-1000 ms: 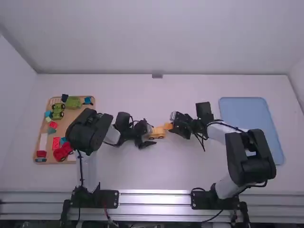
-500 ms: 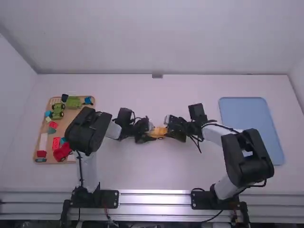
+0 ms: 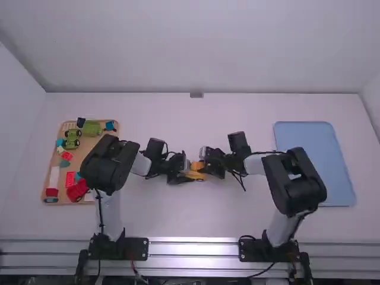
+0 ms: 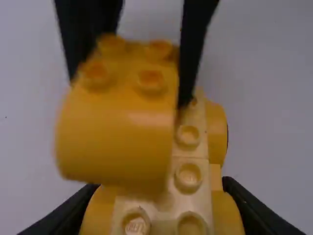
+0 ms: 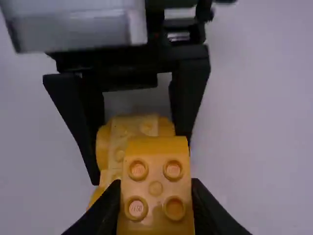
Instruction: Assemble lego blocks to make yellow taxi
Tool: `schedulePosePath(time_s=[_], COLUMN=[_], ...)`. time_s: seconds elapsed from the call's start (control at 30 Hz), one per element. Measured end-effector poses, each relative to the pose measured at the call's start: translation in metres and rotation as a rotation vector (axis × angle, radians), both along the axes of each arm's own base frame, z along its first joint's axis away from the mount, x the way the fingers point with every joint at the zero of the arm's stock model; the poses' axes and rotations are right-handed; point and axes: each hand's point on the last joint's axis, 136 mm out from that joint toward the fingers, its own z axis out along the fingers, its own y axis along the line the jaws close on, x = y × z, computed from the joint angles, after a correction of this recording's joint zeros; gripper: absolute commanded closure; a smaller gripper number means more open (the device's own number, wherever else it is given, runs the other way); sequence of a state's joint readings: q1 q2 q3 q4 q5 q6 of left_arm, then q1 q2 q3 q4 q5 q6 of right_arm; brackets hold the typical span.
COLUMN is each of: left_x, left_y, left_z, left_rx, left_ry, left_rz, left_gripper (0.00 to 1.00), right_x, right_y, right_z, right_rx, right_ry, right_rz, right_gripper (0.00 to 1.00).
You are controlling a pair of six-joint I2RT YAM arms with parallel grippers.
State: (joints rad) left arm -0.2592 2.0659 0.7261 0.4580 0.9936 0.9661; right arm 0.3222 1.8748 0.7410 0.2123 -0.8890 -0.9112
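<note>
The left arm's base (image 3: 110,246) stands near left; from it the arm rises, bends at its black elbow (image 3: 108,163), and reaches right to the middle. The right arm's base (image 3: 274,249) is near right; its links lean up to a bulky elbow (image 3: 295,180), then fold left to meet it. Mid-table, the left gripper (image 3: 187,173) has its jaws clamped on the yellow car body (image 3: 195,176); the right gripper (image 3: 203,164) pinches a yellow studded block (image 3: 196,166) above it.
</note>
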Motion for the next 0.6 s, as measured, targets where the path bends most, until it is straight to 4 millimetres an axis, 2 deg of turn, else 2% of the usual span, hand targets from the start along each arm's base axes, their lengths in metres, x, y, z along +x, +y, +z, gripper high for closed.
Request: schedulePosePath(time_s=[0.2, 0.43, 0.6], left_x=[0.001, 0.005, 0.005], left_y=[0.000, 0.000, 0.000], left_z=[0.000, 0.000, 0.000], left_rx=[-0.003, 0.002, 0.003], left_ry=[0.010, 0.000, 0.001], left_rz=[0.012, 0.025, 0.027], left_gripper=[0.55, 0.56, 0.56], right_x=[-0.003, -0.012, -0.009], right_y=[0.003, 0.017, 0.017], right_z=[0.004, 0.001, 0.000], right_rx=[0.029, 0.008, -0.020], right_ry=[0.013, 0.011, 0.031], right_rz=[0.014, 0.043, 0.021], right_gripper=[0.89, 0.90, 0.92])
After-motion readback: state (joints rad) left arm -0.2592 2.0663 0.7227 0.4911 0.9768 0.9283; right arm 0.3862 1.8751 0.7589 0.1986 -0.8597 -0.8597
